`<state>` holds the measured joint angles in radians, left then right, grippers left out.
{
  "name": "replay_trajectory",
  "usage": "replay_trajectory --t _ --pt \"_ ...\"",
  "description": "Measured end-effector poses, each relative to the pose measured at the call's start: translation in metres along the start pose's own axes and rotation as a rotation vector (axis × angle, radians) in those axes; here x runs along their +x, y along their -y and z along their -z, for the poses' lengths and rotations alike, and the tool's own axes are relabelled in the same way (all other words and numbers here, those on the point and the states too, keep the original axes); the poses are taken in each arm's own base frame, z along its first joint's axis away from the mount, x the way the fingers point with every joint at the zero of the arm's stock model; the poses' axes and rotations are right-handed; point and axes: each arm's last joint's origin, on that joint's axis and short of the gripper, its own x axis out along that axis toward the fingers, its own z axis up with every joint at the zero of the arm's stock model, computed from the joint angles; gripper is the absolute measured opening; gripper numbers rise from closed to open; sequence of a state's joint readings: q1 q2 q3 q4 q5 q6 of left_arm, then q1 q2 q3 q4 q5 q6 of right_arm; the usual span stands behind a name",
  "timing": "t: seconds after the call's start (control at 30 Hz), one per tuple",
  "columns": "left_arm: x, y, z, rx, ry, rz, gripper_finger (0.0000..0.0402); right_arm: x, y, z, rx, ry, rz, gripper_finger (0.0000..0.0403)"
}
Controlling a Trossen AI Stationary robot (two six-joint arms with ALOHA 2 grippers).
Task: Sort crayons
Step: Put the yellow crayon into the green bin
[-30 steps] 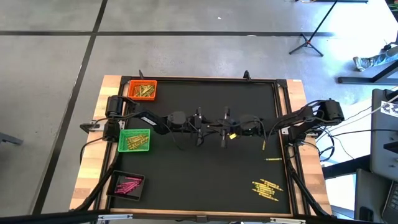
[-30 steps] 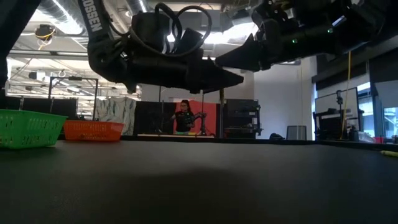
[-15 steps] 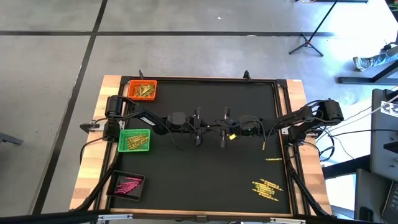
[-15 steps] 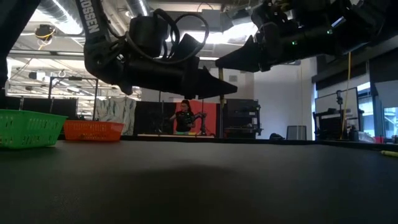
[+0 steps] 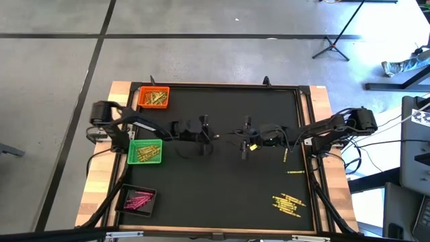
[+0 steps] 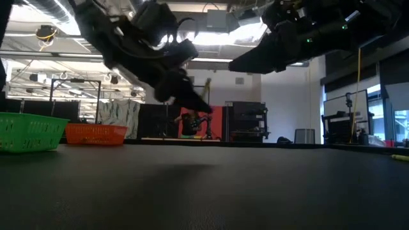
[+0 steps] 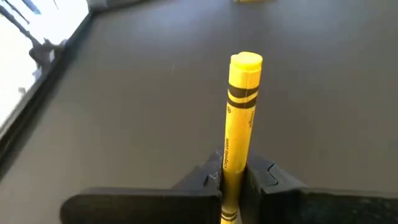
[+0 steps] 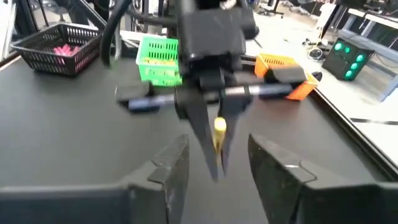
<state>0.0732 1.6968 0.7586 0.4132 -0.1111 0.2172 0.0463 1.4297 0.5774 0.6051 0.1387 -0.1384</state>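
My left gripper (image 5: 214,136) hangs over the middle of the black table, shut on a yellow crayon (image 7: 241,118). My right gripper (image 5: 234,136) faces it from the right, a short gap away, open with nothing between its fingers (image 8: 267,158). Several more yellow crayons (image 5: 287,204) lie flat in a heap at the near right. Two single ones (image 5: 285,156) lie farther back. Along the left edge stand an orange tray (image 5: 154,97), a green tray (image 5: 145,151) and a black tray (image 5: 137,199) with pink crayons. My left gripper pinches the yellow crayon's lower part (image 7: 232,169) between its two fingers. The fingers come from the table's left and slant down. The crayon stands out from the fingers with its flat free end (image 7: 246,61) up, lifted clear of the table.
The middle of the table under both grippers is bare black mat (image 5: 222,181). A wooden rim (image 5: 101,168) frames the table. A person shows in the room far beyond the table in the low view.
My left gripper has shut on the yellow crayon and my right gripper has opened and let it go. My left gripper has then drawn back toward the table's left edge with the crayon and tipped its fingers downward. My right gripper has stayed in place.
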Motion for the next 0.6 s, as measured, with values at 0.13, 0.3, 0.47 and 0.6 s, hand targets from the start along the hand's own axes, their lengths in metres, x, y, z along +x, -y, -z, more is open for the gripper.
replay_trajectory --t 0.13,0.3,0.47,0.6 --pt "-0.028 -0.002 -0.001 0.005 -0.153 0.026 0.0009 0.000 0.000 0.002 -0.002 -0.021 -0.003 0.0167" --pt "-0.062 0.000 0.002 -0.017 -0.344 0.073 0.0009 0.001 -0.001 0.006 -0.004 -0.043 0.000 0.0167" --pt "-0.102 -0.001 0.002 -0.135 -0.583 0.074 0.0009 0.002 -0.001 0.008 -0.007 -0.070 -0.002 0.0168" --pt "-0.134 -0.001 0.007 -0.246 -0.741 0.042 0.0010 0.005 -0.002 0.015 -0.010 -0.101 -0.006 0.0168"
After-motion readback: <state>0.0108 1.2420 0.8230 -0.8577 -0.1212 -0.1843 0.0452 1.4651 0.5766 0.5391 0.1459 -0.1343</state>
